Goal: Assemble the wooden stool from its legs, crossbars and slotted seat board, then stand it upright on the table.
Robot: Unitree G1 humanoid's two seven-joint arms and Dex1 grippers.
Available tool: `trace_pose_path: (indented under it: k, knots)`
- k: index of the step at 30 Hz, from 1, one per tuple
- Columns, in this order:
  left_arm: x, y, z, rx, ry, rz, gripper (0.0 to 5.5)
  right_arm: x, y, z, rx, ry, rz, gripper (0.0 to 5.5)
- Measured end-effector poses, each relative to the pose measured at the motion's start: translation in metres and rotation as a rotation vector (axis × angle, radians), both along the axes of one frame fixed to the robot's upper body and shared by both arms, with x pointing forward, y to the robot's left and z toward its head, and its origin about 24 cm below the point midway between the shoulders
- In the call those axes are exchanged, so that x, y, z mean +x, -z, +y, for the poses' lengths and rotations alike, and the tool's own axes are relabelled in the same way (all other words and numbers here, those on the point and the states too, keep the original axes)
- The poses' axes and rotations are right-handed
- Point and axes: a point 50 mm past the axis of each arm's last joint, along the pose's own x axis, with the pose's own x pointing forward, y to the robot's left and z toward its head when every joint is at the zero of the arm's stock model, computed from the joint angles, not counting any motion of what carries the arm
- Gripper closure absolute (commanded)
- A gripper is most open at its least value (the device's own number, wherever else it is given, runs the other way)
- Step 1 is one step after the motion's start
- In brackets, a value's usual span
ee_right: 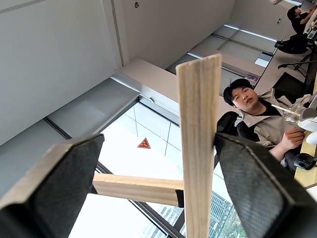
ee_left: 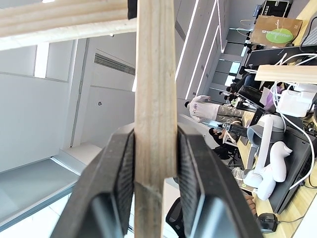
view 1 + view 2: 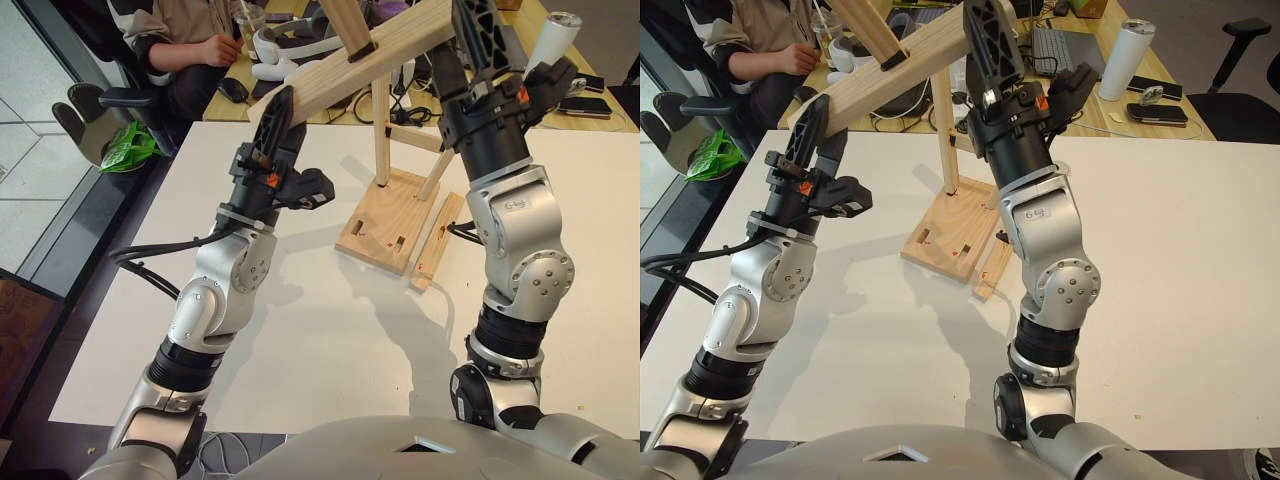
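Note:
A long wooden board (image 3: 400, 45) hangs tilted above the white table (image 3: 330, 350), with a leg (image 3: 350, 25) stuck into its top face. My left gripper (image 3: 272, 120) is shut on the board's lower end (image 2: 154, 99), one finger (image 2: 119, 173) pressed to each face. At the higher end, my right gripper (image 3: 470, 30) stands open around the board (image 1: 198, 148); one finger touches it and the other is well clear. On the table lies a slotted seat board (image 3: 385, 235) with an upright leg (image 3: 381, 130), a crossbar (image 3: 415, 138) and a slanted leg (image 3: 437, 172).
A loose wooden strip (image 3: 437, 240) lies beside the seat board on its right. Behind the table is a cluttered desk with a white tumbler (image 3: 553, 35), a phone (image 3: 585, 103) and a seated person. A green bag (image 3: 128, 148) lies past the table's left edge.

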Motion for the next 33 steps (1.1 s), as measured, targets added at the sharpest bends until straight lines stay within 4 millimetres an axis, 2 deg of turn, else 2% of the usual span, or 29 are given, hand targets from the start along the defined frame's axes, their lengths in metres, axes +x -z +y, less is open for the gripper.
trace_pose_path:
  k: [3, 8, 22, 29, 30, 33]
  knots:
    - [-0.001, 0.002, -0.001, 0.006, 0.01, 0.011, 4.47, 0.006, 0.002, -0.001, -0.023, 0.021, 0.015, 1.46]
    - [-0.004, 0.004, -0.006, 0.024, 0.039, 0.01, 4.47, 0.016, 0.0, -0.005, -0.021, 0.051, 0.029, 2.22]
    - [-0.001, 0.0, -0.001, 0.056, 0.038, -0.024, 4.47, 0.021, 0.001, -0.014, 0.017, 0.139, 0.086, 4.32]
    - [0.005, -0.001, 0.002, 0.106, 0.034, -0.048, 4.47, 0.024, 0.004, -0.015, 0.0, 0.177, 0.126, 4.45]
    - [0.005, -0.002, 0.002, 0.112, 0.034, -0.052, 4.1, 0.024, 0.004, -0.015, 0.001, 0.178, 0.126, 4.46]
    - [0.005, -0.002, 0.002, 0.131, 0.052, -0.065, 3.68, 0.024, 0.004, -0.015, 0.002, 0.18, 0.129, 4.5]
